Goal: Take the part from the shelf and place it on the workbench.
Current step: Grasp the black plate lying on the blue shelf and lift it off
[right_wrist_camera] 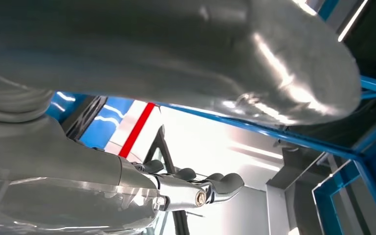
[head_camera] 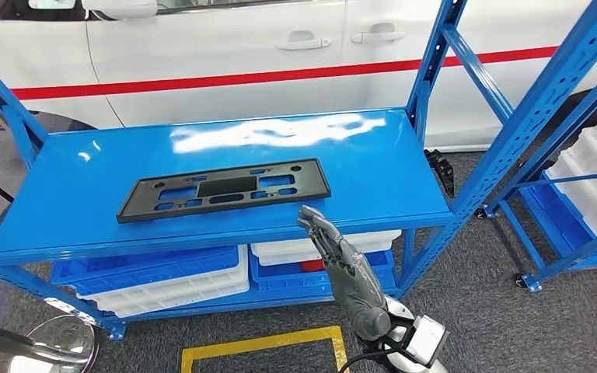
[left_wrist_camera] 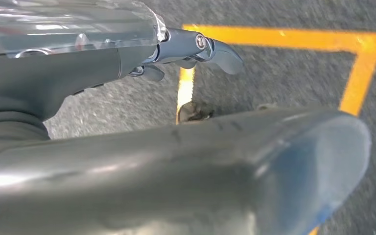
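Black perforated panel (head_camera: 224, 189), the part to be fetched, lies flat on the top deck of the blue shelf (head_camera: 373, 167), near the front edge and a little left of centre, so it is easy to reach from the front. Nothing touches it. The right robot hand (head_camera: 340, 260) is raised in front of the shelf edge, just right of the panel's near corner, fingers stretched out and apart, holding nothing; it looks poised to reach in. The left robot hand (left_wrist_camera: 127, 122) hangs over grey floor with yellow tape (left_wrist_camera: 357, 73), also holding nothing, its fingers loosely extended.
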`<act>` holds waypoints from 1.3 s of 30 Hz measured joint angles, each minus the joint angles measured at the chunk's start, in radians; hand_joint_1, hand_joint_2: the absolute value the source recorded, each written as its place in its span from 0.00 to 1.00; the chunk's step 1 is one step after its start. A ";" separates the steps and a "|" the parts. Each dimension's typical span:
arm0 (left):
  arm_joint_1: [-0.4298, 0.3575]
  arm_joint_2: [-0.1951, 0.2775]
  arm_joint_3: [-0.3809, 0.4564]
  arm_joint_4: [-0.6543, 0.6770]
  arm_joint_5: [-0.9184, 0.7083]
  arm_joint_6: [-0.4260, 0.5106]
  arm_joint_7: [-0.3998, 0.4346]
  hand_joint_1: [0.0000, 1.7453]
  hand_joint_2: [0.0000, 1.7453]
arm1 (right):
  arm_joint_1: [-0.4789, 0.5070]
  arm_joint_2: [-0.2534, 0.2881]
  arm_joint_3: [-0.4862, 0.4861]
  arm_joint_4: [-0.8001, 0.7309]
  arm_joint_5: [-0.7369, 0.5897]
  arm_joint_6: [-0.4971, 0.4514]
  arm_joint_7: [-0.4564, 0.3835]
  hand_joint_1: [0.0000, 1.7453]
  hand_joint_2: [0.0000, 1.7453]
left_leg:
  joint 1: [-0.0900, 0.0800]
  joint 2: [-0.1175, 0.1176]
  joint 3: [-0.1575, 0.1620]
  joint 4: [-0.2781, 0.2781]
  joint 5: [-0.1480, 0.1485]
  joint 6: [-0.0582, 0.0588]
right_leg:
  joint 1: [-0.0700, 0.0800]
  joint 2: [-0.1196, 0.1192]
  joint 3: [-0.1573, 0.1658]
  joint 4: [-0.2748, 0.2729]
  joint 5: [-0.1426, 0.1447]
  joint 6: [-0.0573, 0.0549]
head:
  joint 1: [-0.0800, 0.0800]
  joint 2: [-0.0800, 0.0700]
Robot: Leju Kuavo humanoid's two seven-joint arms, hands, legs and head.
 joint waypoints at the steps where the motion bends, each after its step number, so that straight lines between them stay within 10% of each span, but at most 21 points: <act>1: 0.000 0.000 0.000 0.001 -0.001 0.000 0.001 0.00 0.00 | 0.001 0.000 0.000 0.000 0.000 -0.001 0.000 0.00 0.00 | -0.001 0.002 0.002 -0.026 0.039 0.006 | 0.001 0.000 0.008 0.000 -0.010 0.007 | 0.000 0.000; 5: -0.004 -0.001 0.000 0.001 -0.002 0.000 0.001 0.00 0.00 | 0.001 -0.001 0.001 0.001 0.000 -0.001 0.000 0.00 0.00 | 0.001 0.001 0.027 -0.041 0.046 0.037 | 0.002 -0.002 0.006 0.046 -0.012 0.031 | 0.000 0.000; 10: -0.008 0.000 0.000 0.001 -0.005 0.003 0.000 0.00 0.00 | 0.009 -0.006 0.001 0.005 0.000 -0.007 0.000 0.00 0.00 | -0.004 -0.001 0.051 -0.045 0.025 0.053 | -0.001 -0.007 -0.157 0.274 -0.114 0.041 | 0.000 0.000; 15: -0.004 -0.002 0.000 0.002 -0.003 0.002 -0.008 0.00 0.00 | 0.029 -0.012 0.002 0.022 0.002 -0.015 0.002 0.00 0.00 | -0.014 -0.004 0.089 -0.048 -0.002 0.051 | 0.014 -0.009 -0.111 0.050 0.039 0.010 | 0.000 0.000; 19: -0.005 -0.004 0.000 0.002 -0.008 0.001 -0.021 0.00 0.00 | 0.031 -0.016 0.015 0.060 0.022 -0.026 0.006 0.00 1.00 | -0.015 -0.005 0.097 -0.036 0.001 0.026 | 0.018 -0.006 -0.087 -0.004 0.057 -0.015 | 0.002 0.000; 25: -0.011 -0.006 -0.003 0.002 -0.029 0.003 -0.022 0.00 0.00 | -0.004 0.005 0.066 0.168 0.151 -0.155 0.010 0.00 1.00 | -0.004 -0.004 -0.011 0.199 -0.145 -0.004 | 0.008 -0.012 -0.075 -0.014 0.074 -0.024 | 0.001 0.000; 27: -0.010 -0.006 -0.003 0.002 -0.032 0.005 -0.021 0.00 0.00 | -0.019 0.017 0.088 0.211 0.234 -0.227 0.014 0.00 1.00 | 0.001 -0.004 -0.007 0.180 -0.119 -0.011 | 0.007 -0.011 -0.075 -0.012 0.073 -0.022 | 0.001 0.000; 29: -0.011 -0.006 -0.003 0.002 -0.035 0.007 -0.021 0.00 0.00 | -0.047 0.032 0.114 0.252 0.318 -0.294 0.024 0.00 1.00 | 0.004 -0.003 0.049 0.049 -0.046 -0.010 | 0.005 -0.010 -0.074 -0.007 0.071 -0.018 | 0.001 0.000; 35: -0.013 -0.012 -0.003 0.002 -0.044 0.013 -0.020 0.00 0.00 | -0.155 0.094 0.185 0.380 0.510 -0.461 0.095 0.00 1.00 | 0.002 -0.002 0.090 -0.060 0.003 0.026 | 0.009 -0.009 -0.082 0.008 0.062 0.015 | 0.001 0.000; 39: -0.018 -0.015 -0.003 0.002 -0.054 0.019 -0.016 0.00 0.00 | -0.250 0.129 0.218 0.489 0.646 -0.589 0.158 0.00 1.00 | 0.006 0.002 0.089 -0.066 0.010 0.039 | 0.004 -0.010 -0.170 0.187 -0.036 0.029 | 0.001 0.000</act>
